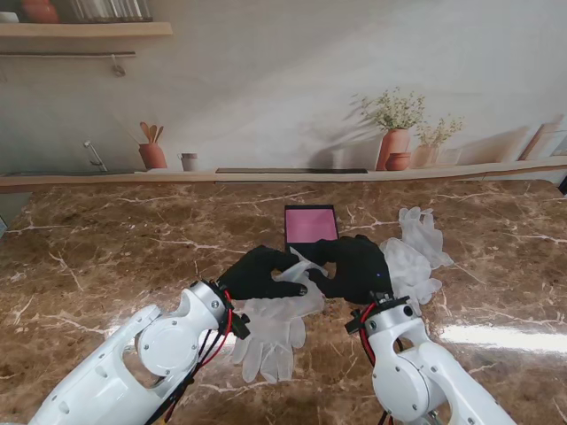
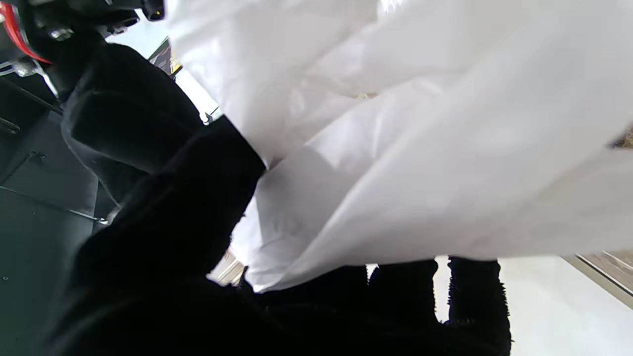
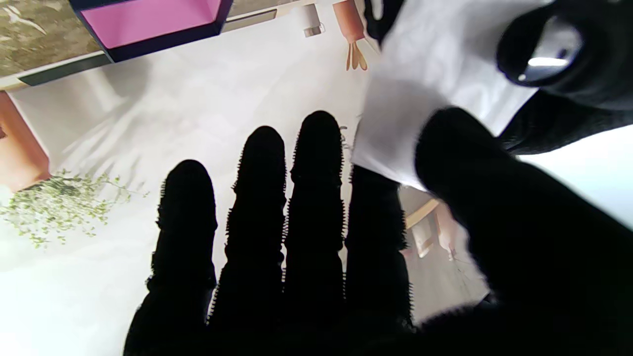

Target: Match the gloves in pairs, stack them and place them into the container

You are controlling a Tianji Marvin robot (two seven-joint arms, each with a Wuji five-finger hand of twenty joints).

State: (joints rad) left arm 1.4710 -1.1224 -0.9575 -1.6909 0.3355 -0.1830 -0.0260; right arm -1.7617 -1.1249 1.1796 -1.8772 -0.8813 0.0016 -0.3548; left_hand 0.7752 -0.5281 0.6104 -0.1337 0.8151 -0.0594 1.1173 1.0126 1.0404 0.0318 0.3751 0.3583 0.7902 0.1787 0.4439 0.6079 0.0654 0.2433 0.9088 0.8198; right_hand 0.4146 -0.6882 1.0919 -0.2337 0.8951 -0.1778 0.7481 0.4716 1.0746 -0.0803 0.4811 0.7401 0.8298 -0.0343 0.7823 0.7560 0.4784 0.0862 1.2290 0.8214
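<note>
Near the pink container [image 1: 311,225], left hand [image 1: 257,274] closing and right hand [image 1: 356,267] clamped on 1 white glove [image 1: 297,288].

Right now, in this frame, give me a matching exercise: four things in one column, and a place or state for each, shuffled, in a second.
1. container
2. left hand
3. right hand
4. loose gloves

A. lying on the marble to the right of both hands
B. pink inside, farther from me than the hands
C. closing on the white glove from the left
D. gripping the same glove's edge from the right

Pairs: 1-B, 2-C, 3-D, 4-A
</note>
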